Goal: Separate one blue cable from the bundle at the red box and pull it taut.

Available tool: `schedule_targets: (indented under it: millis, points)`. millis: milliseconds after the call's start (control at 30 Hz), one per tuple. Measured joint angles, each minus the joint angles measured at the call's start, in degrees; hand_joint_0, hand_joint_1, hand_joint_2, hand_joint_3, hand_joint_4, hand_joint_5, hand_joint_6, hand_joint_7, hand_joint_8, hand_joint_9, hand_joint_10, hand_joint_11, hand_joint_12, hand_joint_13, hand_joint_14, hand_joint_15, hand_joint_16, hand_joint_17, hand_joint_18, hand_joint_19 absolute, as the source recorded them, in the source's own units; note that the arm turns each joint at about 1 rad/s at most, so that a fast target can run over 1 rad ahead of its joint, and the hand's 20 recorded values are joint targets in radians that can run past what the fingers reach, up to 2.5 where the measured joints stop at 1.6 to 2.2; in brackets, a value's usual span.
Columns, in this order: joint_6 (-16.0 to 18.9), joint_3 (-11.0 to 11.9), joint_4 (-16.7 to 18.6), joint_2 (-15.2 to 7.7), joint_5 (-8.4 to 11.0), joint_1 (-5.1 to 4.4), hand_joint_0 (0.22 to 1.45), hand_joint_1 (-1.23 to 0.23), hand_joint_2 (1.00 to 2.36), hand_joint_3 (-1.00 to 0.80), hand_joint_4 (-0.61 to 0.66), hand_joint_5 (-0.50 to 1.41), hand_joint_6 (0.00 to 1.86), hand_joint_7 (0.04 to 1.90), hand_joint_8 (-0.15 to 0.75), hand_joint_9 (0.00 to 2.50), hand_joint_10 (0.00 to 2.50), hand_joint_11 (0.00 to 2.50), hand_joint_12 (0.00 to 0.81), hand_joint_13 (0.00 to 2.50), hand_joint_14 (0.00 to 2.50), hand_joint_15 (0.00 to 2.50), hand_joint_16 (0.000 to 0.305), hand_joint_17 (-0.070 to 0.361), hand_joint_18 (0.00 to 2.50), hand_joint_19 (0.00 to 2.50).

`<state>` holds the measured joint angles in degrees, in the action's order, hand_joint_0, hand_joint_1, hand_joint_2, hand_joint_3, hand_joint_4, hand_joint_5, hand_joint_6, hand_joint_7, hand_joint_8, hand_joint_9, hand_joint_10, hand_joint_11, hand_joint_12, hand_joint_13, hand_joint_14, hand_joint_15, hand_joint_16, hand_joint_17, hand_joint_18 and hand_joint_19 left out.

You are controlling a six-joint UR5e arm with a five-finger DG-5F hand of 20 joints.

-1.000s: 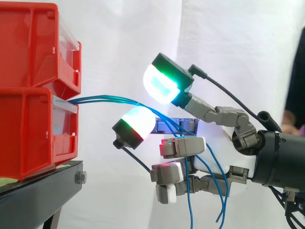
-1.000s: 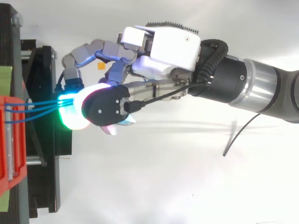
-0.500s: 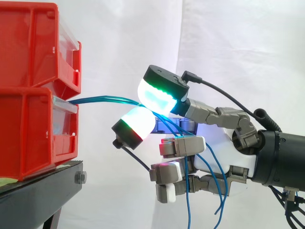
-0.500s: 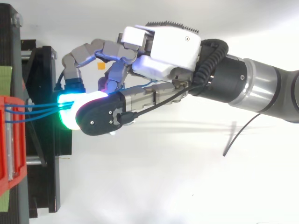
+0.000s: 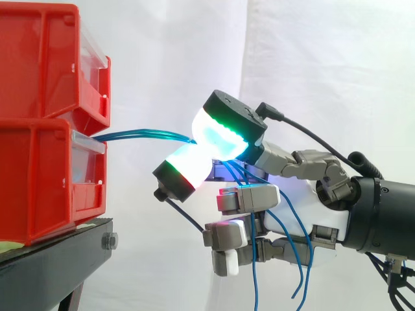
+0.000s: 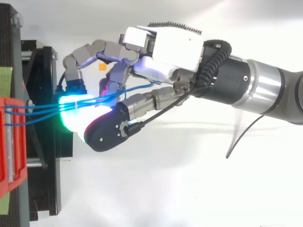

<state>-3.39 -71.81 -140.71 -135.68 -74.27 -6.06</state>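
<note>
Pinching blue cables (image 5: pixel 144 134) now, hand (image 6: pixel 168 49) newly closed.

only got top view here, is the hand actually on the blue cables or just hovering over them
Observer: On them. In the side view two glowing pads of the hand meet, one from above and one from below, and the blue cables run in between.
Operator: one strand or the bundle
Observer: Several strands enter the pads together; none stands apart.
Operator: taut yet
Observer: Not quite. The span from the lower red bin to the pads bows slightly upward.
</note>
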Motion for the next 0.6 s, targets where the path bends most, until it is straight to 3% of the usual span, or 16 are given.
schedule_targets:
  millis: [133, 233, 467, 600]
  points:
    - [-0.03, 0.0, 0.0, 0.01, 0.0, 0.0, 0.54, -0.52, 1.0, -0.5, 0.06, -0.17, 0.84, 1.19, 0.282, 1.48, 0.02, 1.71, 0.384, 1.25, 0.03, 1.05, 0.056, 0.127, 0.99, 0.89]
    - [-0.03, 0.0, 0.0, 0.02, 0.0, 0.0, 0.62, -0.51, 1.0, -0.5, 0.05, -0.17, 0.84, 1.21, 0.261, 1.48, 0.02, 1.73, 0.367, 1.25, 0.03, 1.06, 0.053, 0.12, 0.97, 0.91]
    - [-0.03, 0.0, 0.0, 0.0, 0.0, 0.0, 0.62, -0.74, 1.02, -0.22, 0.04, -0.17, 0.84, 1.3, 0.271, 1.46, 0.02, 1.76, 0.373, 1.23, 0.03, 1.07, 0.054, 0.122, 0.97, 0.9]
    - [-0.03, 0.0, 0.0, -0.01, -0.03, 0.0, 0.64, -0.8, 1.02, -0.21, 0.02, -0.18, 0.86, 1.26, 0.27, 1.42, 0.02, 1.75, 0.372, 1.2, 0.03, 1.07, 0.054, 0.122, 0.94, 0.89]
